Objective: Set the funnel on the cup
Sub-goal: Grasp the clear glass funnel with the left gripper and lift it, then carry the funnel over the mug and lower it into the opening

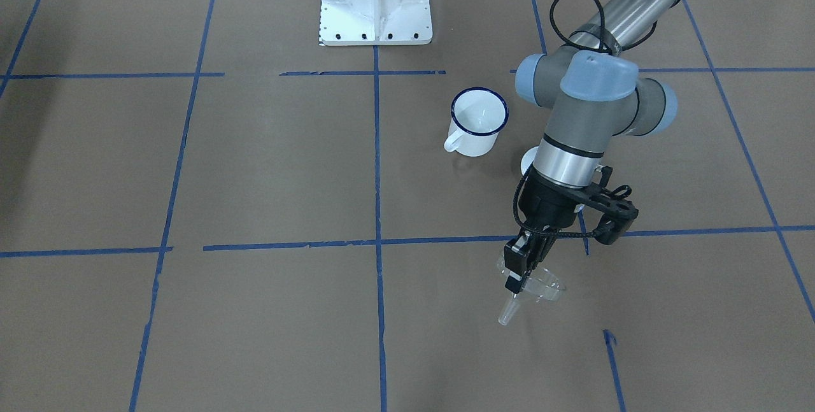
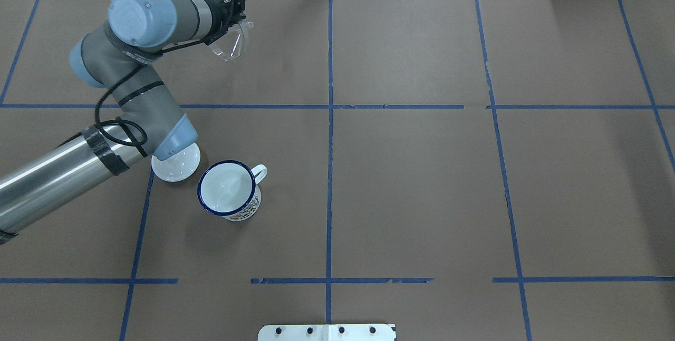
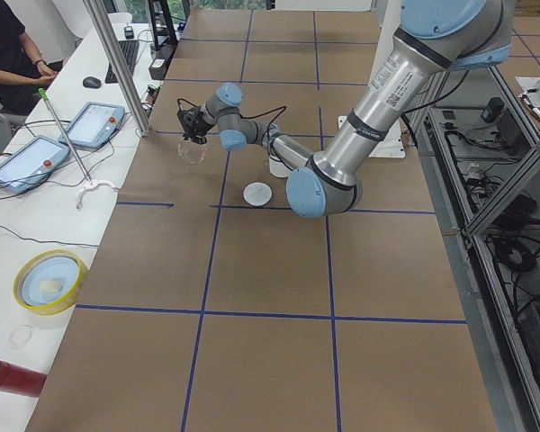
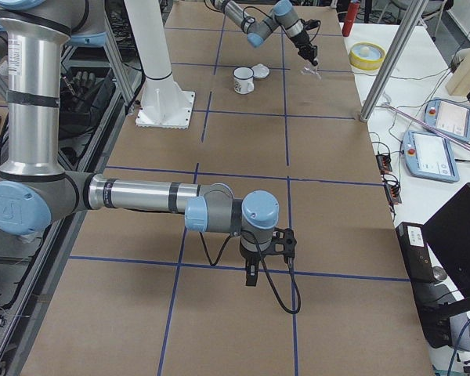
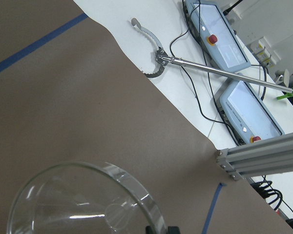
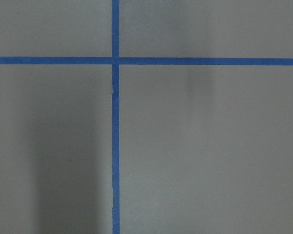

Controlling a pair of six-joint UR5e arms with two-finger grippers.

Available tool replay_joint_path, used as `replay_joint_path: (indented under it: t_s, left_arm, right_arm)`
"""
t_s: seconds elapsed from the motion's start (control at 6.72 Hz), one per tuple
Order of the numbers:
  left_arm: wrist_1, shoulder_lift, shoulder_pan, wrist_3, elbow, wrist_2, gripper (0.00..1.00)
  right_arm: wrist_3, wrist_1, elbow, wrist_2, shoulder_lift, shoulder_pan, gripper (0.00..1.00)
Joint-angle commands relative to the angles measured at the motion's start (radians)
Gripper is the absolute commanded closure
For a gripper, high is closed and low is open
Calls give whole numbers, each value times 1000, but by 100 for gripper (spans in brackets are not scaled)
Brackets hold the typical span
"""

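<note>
The clear funnel point(image 1: 542, 288) hangs tilted in the air over the far side of the table, stem pointing down and outward. My left gripper point(image 1: 516, 286) is shut on its rim. The funnel also shows in the overhead view point(image 2: 232, 45), with the left gripper point(image 2: 235, 20) above it, and its bowl fills the lower left of the left wrist view point(image 5: 83, 200). The white mug with a blue rim point(image 1: 479, 120) stands upright and empty, well apart from the funnel point(image 2: 229, 189). My right gripper point(image 4: 251, 276) shows only in the exterior right view, low over bare table; it is wide open and empty.
A round white lid point(image 2: 176, 166) lies beside the mug, partly under my left arm's elbow. The robot's white base plate point(image 1: 375, 1) is at the table's near edge. A yellow bowl point(image 3: 49, 281), control pendants point(image 5: 246, 114) and a grabber tool lie off the table's far side.
</note>
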Motion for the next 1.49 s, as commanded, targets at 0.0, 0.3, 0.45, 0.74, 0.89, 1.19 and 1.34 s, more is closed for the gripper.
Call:
replay_joint_path:
  t_s: [0.0, 0.3, 0.45, 0.74, 0.89, 1.19, 1.34]
  left_arm:
    - [354, 39, -22, 170, -280, -95, 100]
    - [683, 38, -22, 264, -459, -152, 100]
    - [829, 31, -8, 316, -533, -151, 100]
    - [1040, 28, 139, 419, -645, -139, 100]
    - [1083, 24, 227, 421, -647, -97, 100]
    - [1201, -10, 395, 421, -633, 61, 100]
    - [1202, -16, 405, 421, -621, 64, 100]
  right_arm:
    - [0, 0, 1, 0, -1, 0, 0]
    - [0, 0, 1, 0, 0, 0, 0]
    - [0, 0, 1, 0, -1, 0, 0]
    - [0, 0, 1, 0, -1, 0, 0]
    - [0, 0, 0, 0, -1, 0, 0]
    - [0, 0, 1, 0, -1, 0, 0]
    - [0, 0, 1, 0, -1, 0, 0]
